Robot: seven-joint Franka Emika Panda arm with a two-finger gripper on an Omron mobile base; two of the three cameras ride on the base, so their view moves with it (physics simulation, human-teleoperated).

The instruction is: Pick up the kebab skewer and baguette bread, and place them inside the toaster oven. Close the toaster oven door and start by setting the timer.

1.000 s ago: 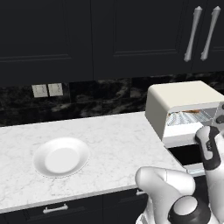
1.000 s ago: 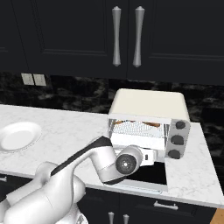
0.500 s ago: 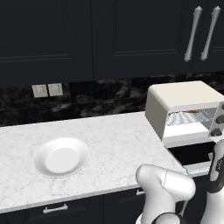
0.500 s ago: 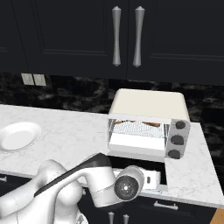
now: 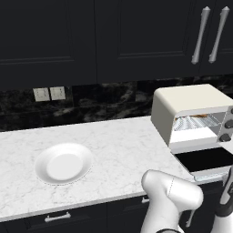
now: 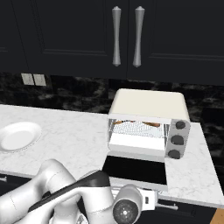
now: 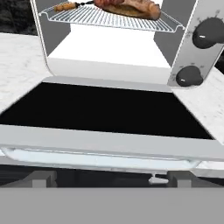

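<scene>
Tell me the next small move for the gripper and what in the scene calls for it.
Probably lift up under the front edge of the toaster oven door to swing it shut. The baguette bread and kebab skewer already lie on the rack inside the toaster oven, the door hangs flat open, and the gripper sits open just below its white handle.

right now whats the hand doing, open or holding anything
Hand: open, holding nothing, just below the handle edge of the folded-down toaster oven door.
</scene>
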